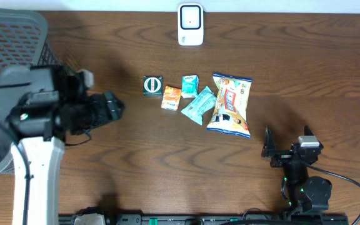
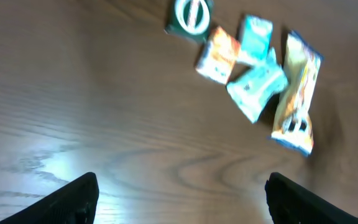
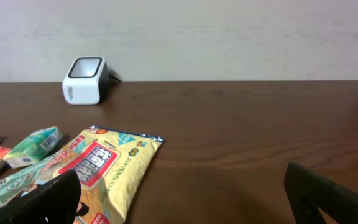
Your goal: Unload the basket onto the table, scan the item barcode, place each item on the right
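- overhead: left gripper wide open, empty, left of the packet cluster; scanner beyond it at far edge, nothing between.
- left wrist: green packet, orange packet, snack bag lie crowded; risk of pinching two together.
- right wrist: right gripper wide open, empty; snack bag just ahead.

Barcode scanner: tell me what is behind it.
Behind the barcode scanner, what looks like a dark cable and the pale wall show; its body hides where that joins.
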You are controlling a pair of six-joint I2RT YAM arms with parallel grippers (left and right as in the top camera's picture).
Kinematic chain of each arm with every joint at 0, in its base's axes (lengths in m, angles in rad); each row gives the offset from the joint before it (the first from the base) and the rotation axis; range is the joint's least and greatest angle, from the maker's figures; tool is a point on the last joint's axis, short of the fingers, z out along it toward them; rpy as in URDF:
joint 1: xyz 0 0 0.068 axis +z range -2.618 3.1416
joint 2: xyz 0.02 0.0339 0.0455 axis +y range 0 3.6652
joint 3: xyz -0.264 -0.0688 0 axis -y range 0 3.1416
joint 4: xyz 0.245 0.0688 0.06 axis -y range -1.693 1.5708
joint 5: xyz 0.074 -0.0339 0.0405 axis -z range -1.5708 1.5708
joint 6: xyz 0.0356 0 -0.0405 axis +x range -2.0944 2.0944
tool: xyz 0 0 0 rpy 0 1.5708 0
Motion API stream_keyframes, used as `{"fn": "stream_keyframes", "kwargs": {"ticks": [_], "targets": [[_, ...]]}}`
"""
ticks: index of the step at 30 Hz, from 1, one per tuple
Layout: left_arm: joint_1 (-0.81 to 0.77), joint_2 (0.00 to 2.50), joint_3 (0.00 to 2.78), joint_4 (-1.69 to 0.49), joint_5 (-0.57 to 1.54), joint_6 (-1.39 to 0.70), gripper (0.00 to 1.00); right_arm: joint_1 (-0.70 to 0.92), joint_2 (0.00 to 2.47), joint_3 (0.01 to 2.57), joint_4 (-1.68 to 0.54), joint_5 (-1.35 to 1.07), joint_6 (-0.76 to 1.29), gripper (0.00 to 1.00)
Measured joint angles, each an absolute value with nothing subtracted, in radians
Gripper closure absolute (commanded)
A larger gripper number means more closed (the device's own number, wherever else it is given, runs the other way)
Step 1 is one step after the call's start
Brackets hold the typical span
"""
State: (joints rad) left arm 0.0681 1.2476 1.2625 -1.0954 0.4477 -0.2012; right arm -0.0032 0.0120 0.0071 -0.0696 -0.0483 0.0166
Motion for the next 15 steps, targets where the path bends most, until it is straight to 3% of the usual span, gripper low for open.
{"fn": "stream_keyframes", "kwargs": {"ticks": [1, 15], "targets": [[0.050, 1.263, 1.262, -1.095, 0.447, -0.199, 0.02, -0.003, 0.012, 0.007, -0.070, -0.048, 0.017, 0.01], [-0.015, 1.454, 1.262, -1.073, 0.447, -0.183, 0.02, -0.003, 0.012, 0.007, -0.052, -0.050, 0.020, 0.01]]}}
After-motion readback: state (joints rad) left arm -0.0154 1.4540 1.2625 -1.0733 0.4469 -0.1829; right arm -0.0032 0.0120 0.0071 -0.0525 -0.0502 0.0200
